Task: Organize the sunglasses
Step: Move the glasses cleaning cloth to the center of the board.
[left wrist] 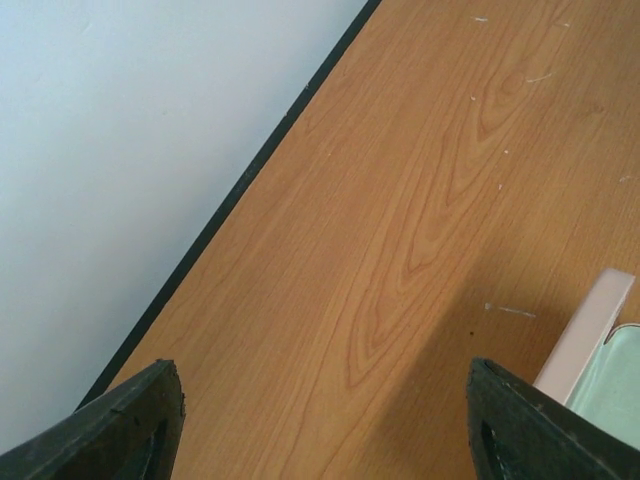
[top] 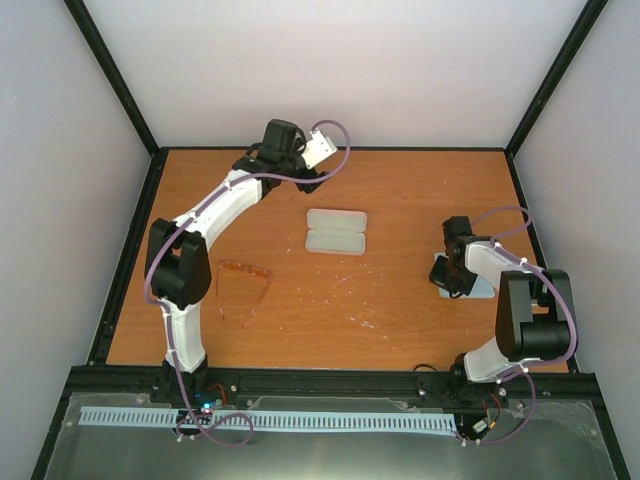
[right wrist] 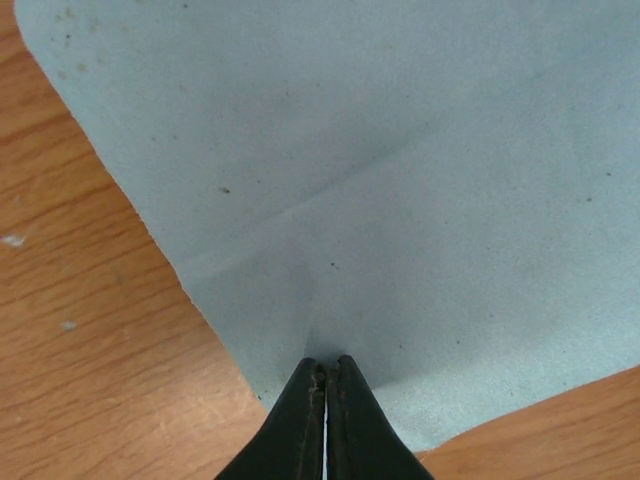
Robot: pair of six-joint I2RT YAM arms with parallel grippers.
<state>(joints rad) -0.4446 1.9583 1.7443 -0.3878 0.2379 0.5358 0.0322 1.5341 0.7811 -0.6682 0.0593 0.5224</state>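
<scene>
The sunglasses (top: pixel 243 273), a thin translucent amber-brown frame that nearly blends with the wood, lie on the near-left part of the table (top: pixel 400 320), just right of the left arm's elbow and well apart from both grippers. The table is smooth orange-brown board with a printed grain and a few pale flecks. To the right of the sunglasses and farther back, a pale rounded rectangular case (top: pixel 336 232) lies open in two halves; the left wrist view shows one corner, with a pink edge and a pale green lining. The left gripper (left wrist: pixel 322 368) hangs over bare wood near the far edge, its dark matte jaws spread wide and holding nothing. At the right, the right gripper (right wrist: pixel 326 368) has its black jaws pressed together, pinching the flat, light blue, finely textured cloth (right wrist: pixel 420 180), with soft creases running out from the tips.
</scene>
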